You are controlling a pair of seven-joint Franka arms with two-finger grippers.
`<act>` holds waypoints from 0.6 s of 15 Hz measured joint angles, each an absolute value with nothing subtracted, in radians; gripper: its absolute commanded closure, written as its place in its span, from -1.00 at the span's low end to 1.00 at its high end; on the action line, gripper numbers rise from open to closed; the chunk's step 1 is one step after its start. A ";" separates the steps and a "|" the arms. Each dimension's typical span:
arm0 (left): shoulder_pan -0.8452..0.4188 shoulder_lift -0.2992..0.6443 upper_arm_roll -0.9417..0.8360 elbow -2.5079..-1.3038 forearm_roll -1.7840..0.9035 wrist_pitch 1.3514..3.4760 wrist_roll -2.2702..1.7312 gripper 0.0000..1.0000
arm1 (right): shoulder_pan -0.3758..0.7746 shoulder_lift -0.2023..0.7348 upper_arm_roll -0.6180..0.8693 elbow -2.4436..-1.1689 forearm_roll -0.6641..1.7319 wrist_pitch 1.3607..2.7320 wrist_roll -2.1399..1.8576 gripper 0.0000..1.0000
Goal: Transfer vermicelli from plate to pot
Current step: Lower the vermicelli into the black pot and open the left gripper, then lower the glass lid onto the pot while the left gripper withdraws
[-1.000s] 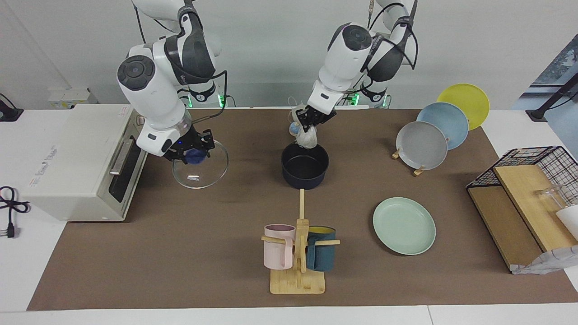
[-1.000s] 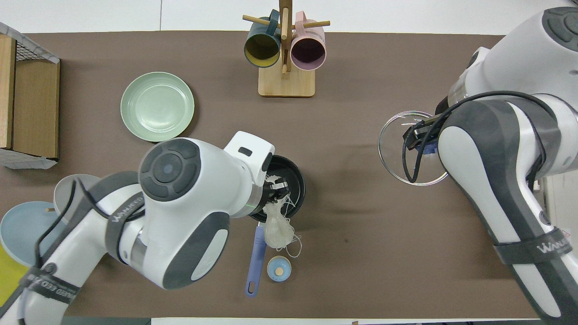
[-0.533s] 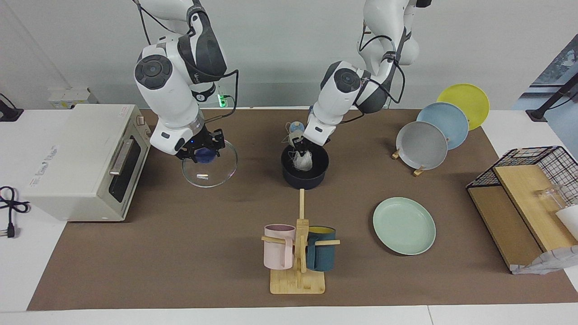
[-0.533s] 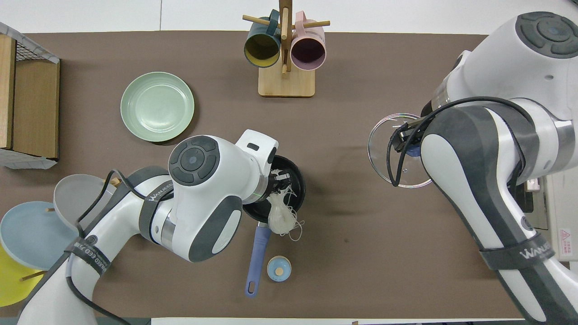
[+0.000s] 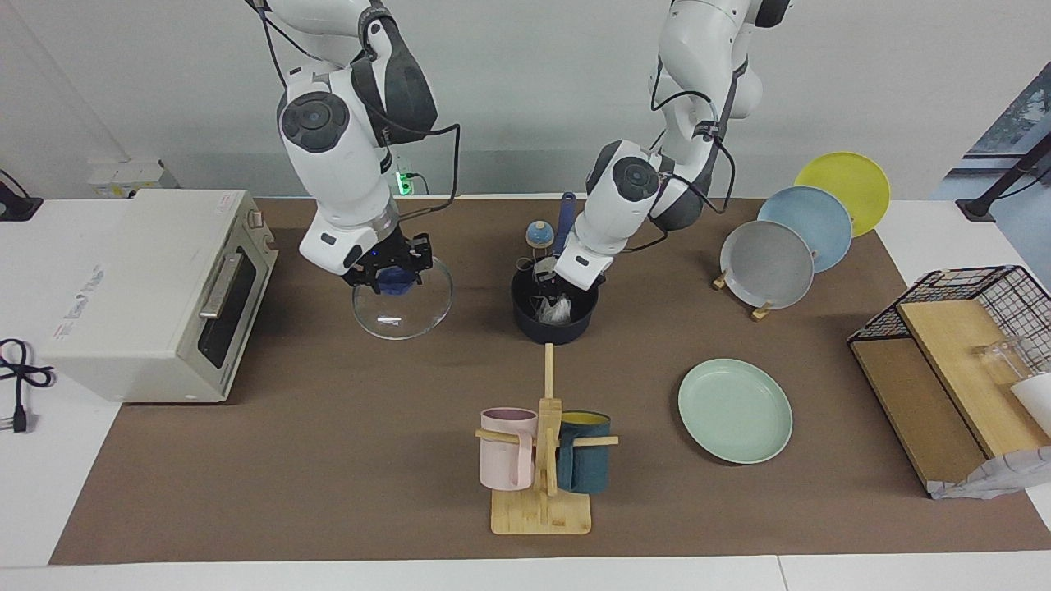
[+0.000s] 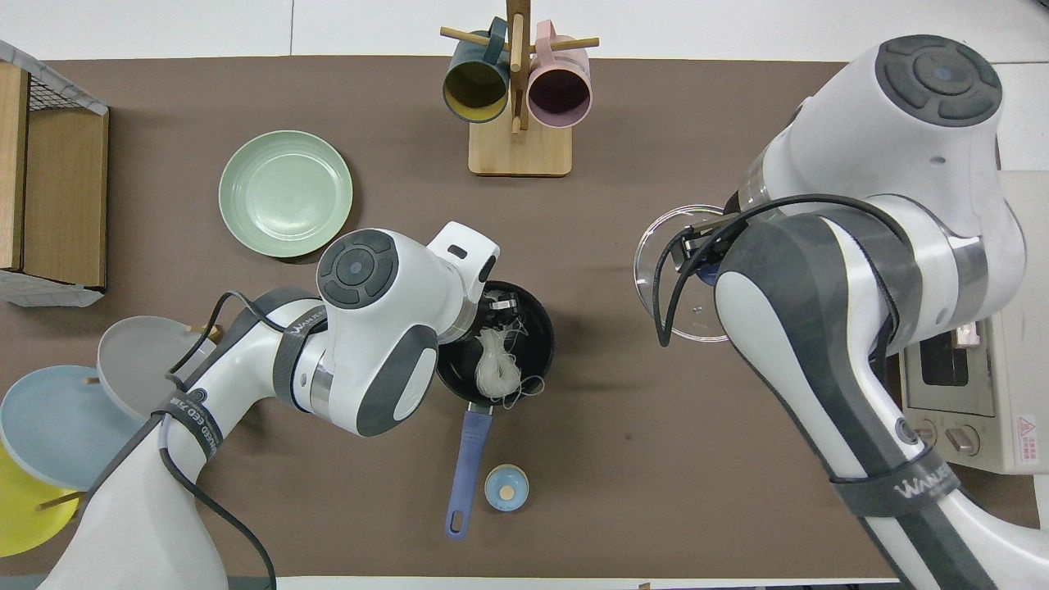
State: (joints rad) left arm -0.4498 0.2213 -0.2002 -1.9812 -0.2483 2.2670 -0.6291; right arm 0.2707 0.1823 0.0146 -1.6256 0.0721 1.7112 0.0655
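Observation:
The dark navy pot (image 5: 555,325) (image 6: 533,324) stands mid-table, its blue handle (image 6: 467,467) pointing toward the robots. My left gripper (image 5: 548,289) (image 6: 497,306) reaches down into the pot and is opening to let go of the whitish vermicelli (image 5: 553,309) (image 6: 497,373), whose clump rests inside the pot. The mint-green plate (image 5: 735,410) (image 6: 285,193) lies bare, farther from the robots toward the left arm's end. My right gripper (image 5: 394,277) (image 6: 703,264) is shut on the blue knob of a glass lid (image 5: 404,310) (image 6: 676,307) and holds it above the mat beside the pot.
A small light blue knobbed piece (image 5: 538,234) (image 6: 506,487) sits by the pot handle. A mug rack (image 5: 542,460) (image 6: 519,98) stands farther out. A toaster oven (image 5: 156,287) is at the right arm's end. Racked plates (image 5: 768,264) and a wire basket (image 5: 956,353) are at the left arm's end.
My left gripper has come down from above the pot's rim and lowered the vermicelli into the pot. My right gripper has carried the glass lid sideways toward the pot.

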 measured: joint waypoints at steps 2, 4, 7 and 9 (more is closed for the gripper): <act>-0.445 0.210 -0.193 -1.963 -0.229 2.242 -0.629 -1.00 | 0.289 0.182 0.016 -1.626 0.072 1.713 0.095 1.00; -0.404 0.179 -0.176 -1.878 -0.209 2.089 -0.625 -1.00 | 0.309 0.182 0.016 -1.626 0.072 1.720 0.130 1.00; -0.264 0.122 -0.160 -1.673 -0.143 1.796 -0.556 -1.00 | 0.368 0.183 0.018 -1.627 0.073 1.752 0.223 1.00; -0.154 0.075 -0.154 -1.600 -0.131 1.671 -0.435 -1.00 | 0.443 0.187 0.019 -1.628 0.073 1.792 0.328 1.00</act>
State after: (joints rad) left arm -0.1539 0.0748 -0.1542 -1.5998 -0.1311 1.6711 -0.4345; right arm 0.4434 0.1870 0.0193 -1.6279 0.0731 1.7921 0.3276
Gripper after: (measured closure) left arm 0.000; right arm 0.330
